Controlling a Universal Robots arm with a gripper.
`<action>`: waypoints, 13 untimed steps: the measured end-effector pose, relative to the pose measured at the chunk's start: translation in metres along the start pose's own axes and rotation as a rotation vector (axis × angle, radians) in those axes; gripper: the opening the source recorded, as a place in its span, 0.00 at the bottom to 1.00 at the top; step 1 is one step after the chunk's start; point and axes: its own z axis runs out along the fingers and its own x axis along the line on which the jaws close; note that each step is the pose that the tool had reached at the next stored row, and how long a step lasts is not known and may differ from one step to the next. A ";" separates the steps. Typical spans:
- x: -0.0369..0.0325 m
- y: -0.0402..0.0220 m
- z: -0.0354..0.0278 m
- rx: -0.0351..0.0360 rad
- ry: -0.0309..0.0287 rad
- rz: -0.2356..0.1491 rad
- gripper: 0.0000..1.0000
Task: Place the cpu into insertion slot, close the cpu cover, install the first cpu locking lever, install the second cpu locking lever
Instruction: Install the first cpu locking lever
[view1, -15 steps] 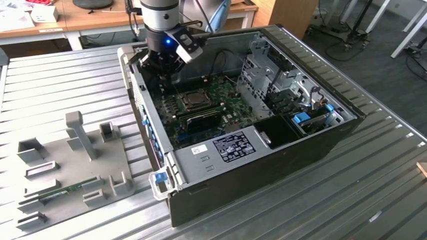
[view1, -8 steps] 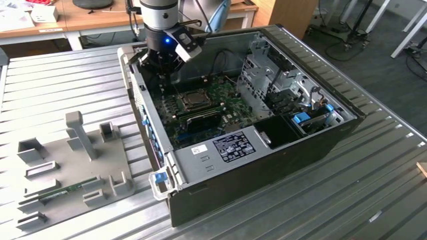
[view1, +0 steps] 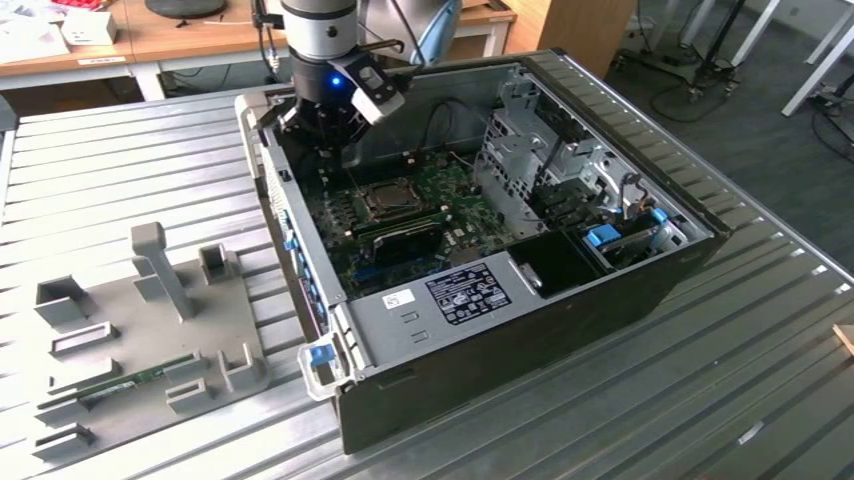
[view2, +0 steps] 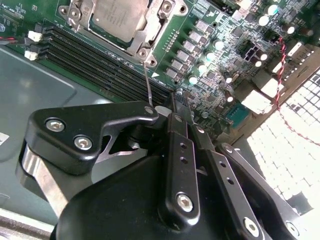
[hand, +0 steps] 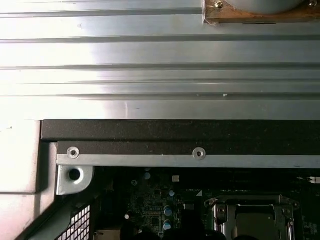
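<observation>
Exterior view: the hand (view1: 324, 135) hangs inside the open computer case (view1: 641, 250) on the table (view1: 134, 170), near the insertion slot (view1: 388, 198). Second wrist view: the hand is clenched — a thin locking lever (view2: 147, 82) touches it beside the tip — and the cpu (view2: 117, 17) lies in the slot, with the cpu cover (view2: 150, 37) flat around it. First wrist view: the slot lies inside the case's black edge.
</observation>
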 end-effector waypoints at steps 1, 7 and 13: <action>-0.0005 0.0000 0.0002 -0.0012 0.0000 0.000 0.10; -0.0052 0.0002 0.0015 -0.0082 0.0000 0.000 0.10; -0.0168 0.0002 0.0027 -0.0095 -0.0001 0.001 0.10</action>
